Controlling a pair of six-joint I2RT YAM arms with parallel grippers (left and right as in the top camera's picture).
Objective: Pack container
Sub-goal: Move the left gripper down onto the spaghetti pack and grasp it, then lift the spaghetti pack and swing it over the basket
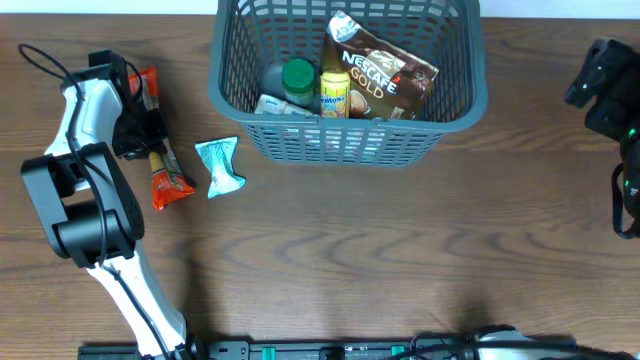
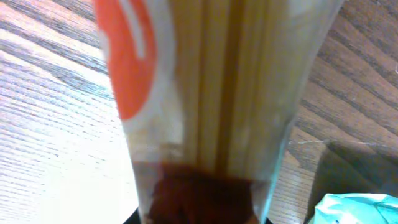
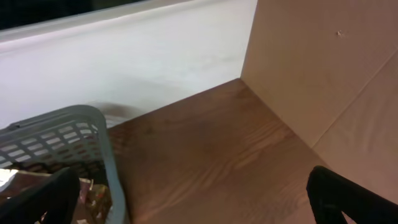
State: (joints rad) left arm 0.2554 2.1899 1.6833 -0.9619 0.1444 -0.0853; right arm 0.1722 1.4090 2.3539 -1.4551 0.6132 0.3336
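The grey slatted container [image 1: 345, 125] stands at the back centre; its corner also shows in the right wrist view [image 3: 62, 121]. It holds a Nescafe Gold pouch [image 1: 385, 75], a green-lidded jar [image 1: 298, 80] and a yellow bottle [image 1: 334, 92]. A long clear and orange spaghetti packet [image 1: 165, 172] lies left of the container. My left gripper [image 1: 140, 128] is down on its middle. The packet fills the left wrist view [image 2: 205, 93], with the finger edges [image 2: 200, 219] against its sides. My right gripper [image 1: 600, 85] is open and empty [image 3: 196, 199] at the far right.
A small teal packet [image 1: 220, 165] lies on the table between the spaghetti and the container, and shows in the left wrist view's corner [image 2: 354, 208]. A cardboard-coloured wall [image 3: 323, 74] stands at the table's right edge.
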